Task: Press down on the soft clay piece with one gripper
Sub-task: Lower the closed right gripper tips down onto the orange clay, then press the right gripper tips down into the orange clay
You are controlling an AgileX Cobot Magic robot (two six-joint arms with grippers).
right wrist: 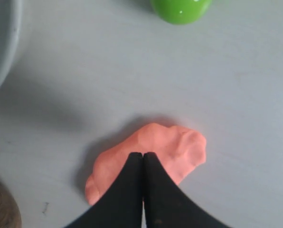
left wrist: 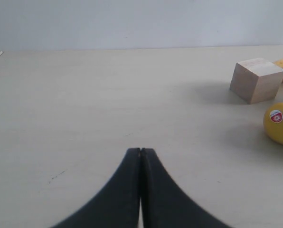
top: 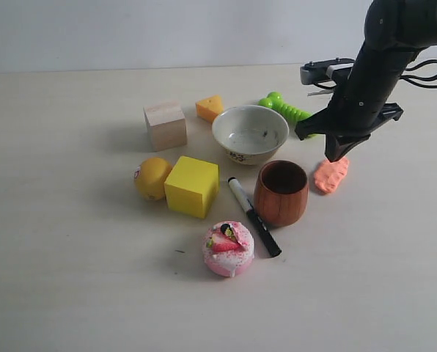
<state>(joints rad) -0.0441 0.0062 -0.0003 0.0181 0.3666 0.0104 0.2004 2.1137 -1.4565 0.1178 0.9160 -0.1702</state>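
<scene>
The soft clay piece (top: 331, 175) (right wrist: 165, 145) is a flat salmon-orange lump lying on the table just right of the brown cup (top: 282, 192). My right gripper (top: 334, 155) (right wrist: 142, 155) is shut, fingers together, with its tips directly over the middle of the clay and a little way above its surface, not touching it. Part of the clay is hidden under the black fingers. My left gripper (left wrist: 140, 151) is shut with nothing in it, well above bare table to the left of the objects; the exterior view does not show it.
A white bowl (top: 250, 134) and a green toy (top: 286, 108) (right wrist: 181, 9) stand behind the clay. A black marker (top: 254, 216), pink strawberry cake (top: 229, 248), yellow cube (top: 193, 185), lemon (top: 152, 178) (left wrist: 280, 123), wooden block (top: 165, 125) (left wrist: 256, 80) and orange wedge (top: 210, 108) lie further left.
</scene>
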